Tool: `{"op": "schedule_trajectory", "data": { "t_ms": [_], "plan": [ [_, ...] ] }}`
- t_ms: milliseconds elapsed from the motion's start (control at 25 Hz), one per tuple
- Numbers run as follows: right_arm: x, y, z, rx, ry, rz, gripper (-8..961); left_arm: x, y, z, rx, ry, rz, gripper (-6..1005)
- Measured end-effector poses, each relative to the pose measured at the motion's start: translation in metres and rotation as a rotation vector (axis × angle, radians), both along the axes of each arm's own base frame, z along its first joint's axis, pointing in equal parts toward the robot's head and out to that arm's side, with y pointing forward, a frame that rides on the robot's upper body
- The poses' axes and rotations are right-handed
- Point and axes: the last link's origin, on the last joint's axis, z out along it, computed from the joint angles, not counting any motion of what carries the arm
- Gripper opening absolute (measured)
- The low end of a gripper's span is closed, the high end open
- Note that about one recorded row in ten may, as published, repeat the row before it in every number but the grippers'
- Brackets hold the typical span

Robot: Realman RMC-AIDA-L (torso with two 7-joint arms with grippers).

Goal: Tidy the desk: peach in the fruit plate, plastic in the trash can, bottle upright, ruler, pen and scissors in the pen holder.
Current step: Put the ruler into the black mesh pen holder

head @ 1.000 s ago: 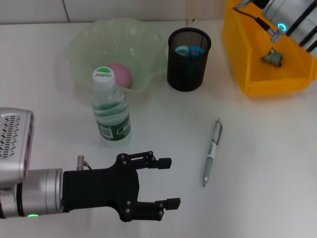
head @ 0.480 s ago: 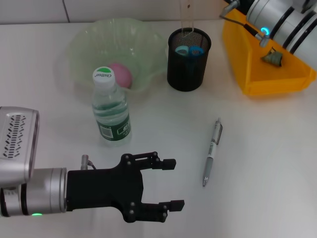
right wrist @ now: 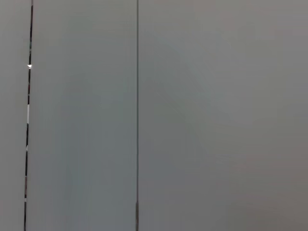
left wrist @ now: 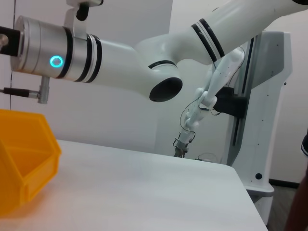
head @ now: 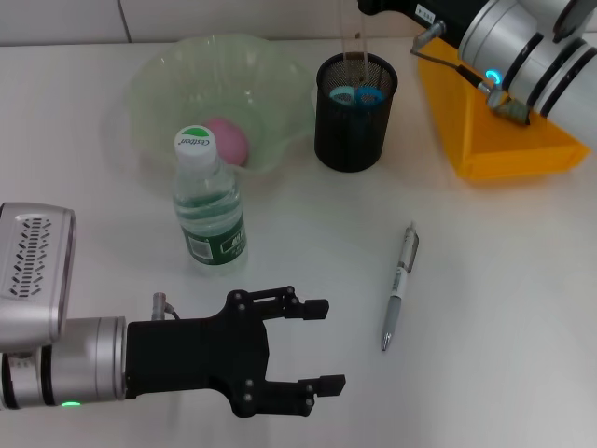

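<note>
Ruler [head: 354,37]: clear strip, upright, lower end inside the pen holder [head: 355,110]; top runs out of view beside the right gripper, whose fingers are not shown.
Pen [head: 399,285]: flat on the desk, long axis near-far.
Left gripper [head: 322,343]: fingers spread, empty; pen lies to its right, nearer this arm.

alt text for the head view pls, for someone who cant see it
The right arm holds a clear ruler upright over the black mesh pen holder. On the white desk: an upright bottle, a peach in the green plate, a pen, an orange bin. The left claw hovers open, low in view.
</note>
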Motion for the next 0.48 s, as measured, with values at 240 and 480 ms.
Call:
{"op": "schedule_trajectory", "data": {
  "t_ms": [240,480],
  "plan": [
    [0.0057,-0.003,-0.0032,-0.012,-0.001,-0.018,379,-0.0004,0.0001,-0.0002,0.0,0.001,0.003,783],
    [0.0116,-0.0064,-0.0044,-0.018,0.004,-0.032,380,-0.0014,-0.0009,-0.0002,0.001,0.002,0.007,783]
  ]
}}
